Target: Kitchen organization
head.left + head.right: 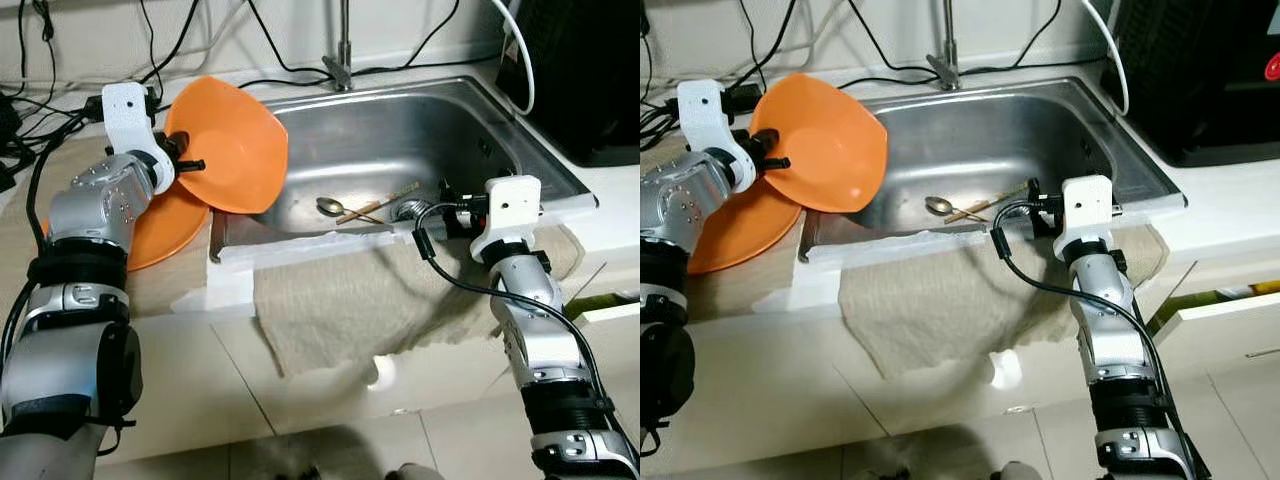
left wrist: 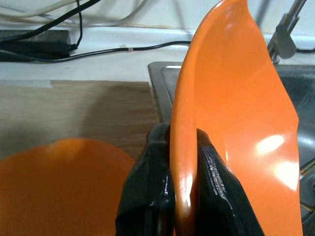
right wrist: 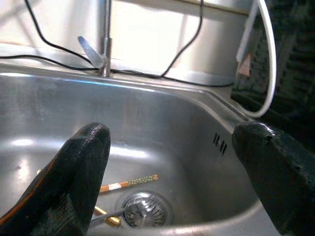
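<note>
The left hand (image 1: 186,163) pinches the rim of an orange plate (image 1: 228,145), its two black fingers (image 2: 147,187) pressed on either side of the thin edge. The plate is held up on edge, tilted over the left end of the sink (image 1: 520,150). Just below and behind the hand, a second orange plate (image 1: 165,232) lies flat on the surface (image 1: 175,285).

The grip is narrow, at the rim alone, so the plate could pivot or slip out if the arm swings quickly. A fall from here would likely land it on the second plate or clatter it into the sink. If the job is to stack it (my guess from how things lie), lowering it at this tilt could let its edge catch the lower plate and shove it along the surface.

Ahead of the right hand (image 3: 172,162), down in the sink, lie a spoon (image 1: 331,206) and a pair of chopsticks (image 1: 378,203) near the drain (image 3: 145,208). That hand hovers over the sink's near right corner with its fingers spread wide and nothing between them. A beige towel (image 1: 360,300) drapes over the front edge just beside it, and the hand's own cable (image 1: 440,270) loops across the cloth. A reach deeper into the sink could drag either one.

No brand, label or writing can be read anywhere; a black appliance (image 1: 1200,80) to the right bears a small red mark, too small to make out.
</note>
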